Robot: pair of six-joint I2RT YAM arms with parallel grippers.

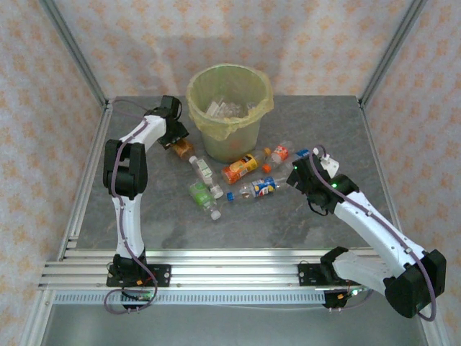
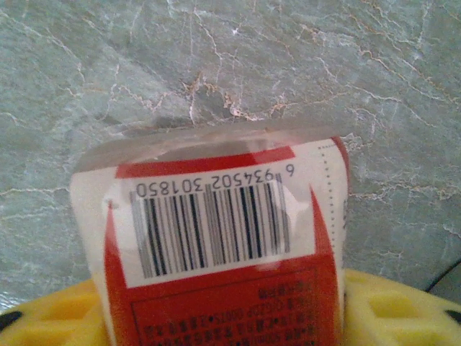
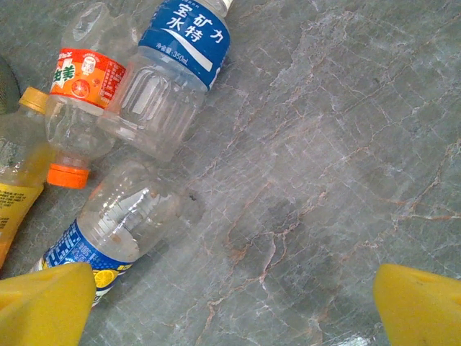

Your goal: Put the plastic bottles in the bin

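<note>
A bottle with a red and white label and a barcode lies on the table between the yellow fingers of my left gripper, which are closing on it. From above, that gripper sits at the brownish bottle, just left of the bin. My right gripper hangs open over bare table. Left of it lie a clear bottle with a blue and yellow label, an orange-capped one and a blue-labelled one. Several more bottles lie in front of the bin.
The bin, lined with a yellow-green bag, holds some clear bottles. Metal frame posts stand at the table's back corners and a rail runs along the near edge. Bare marbled table lies in front of the bottles.
</note>
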